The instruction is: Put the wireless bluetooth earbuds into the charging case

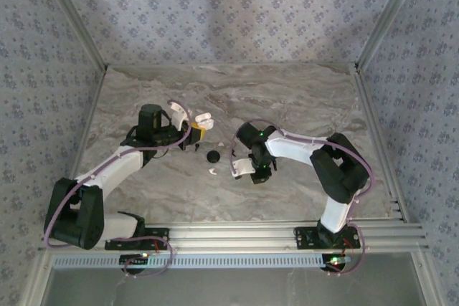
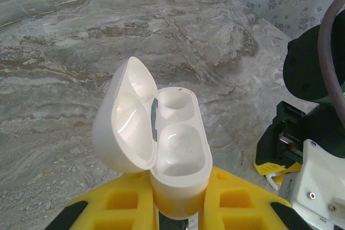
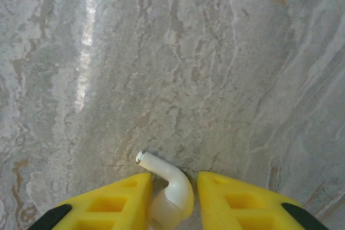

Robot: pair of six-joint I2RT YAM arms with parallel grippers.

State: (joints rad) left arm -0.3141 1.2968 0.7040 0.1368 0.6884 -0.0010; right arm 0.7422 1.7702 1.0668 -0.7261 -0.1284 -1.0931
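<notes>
My left gripper is shut on the base of the white charging case, holding it upright. Its lid is flipped open to the left and both wells are bare. From above, the left gripper and case sit left of centre. A white earbud lies on the marble between the yellow fingers of my right gripper. The jaws are open, with a gap on the earbud's right side. Another white earbud and a black piece lie between the arms, left of the right gripper.
The marble tabletop is fenced by metal rails and patterned walls. A small white bit lies near the black piece. The right arm's black and white body stands close to the right of the case.
</notes>
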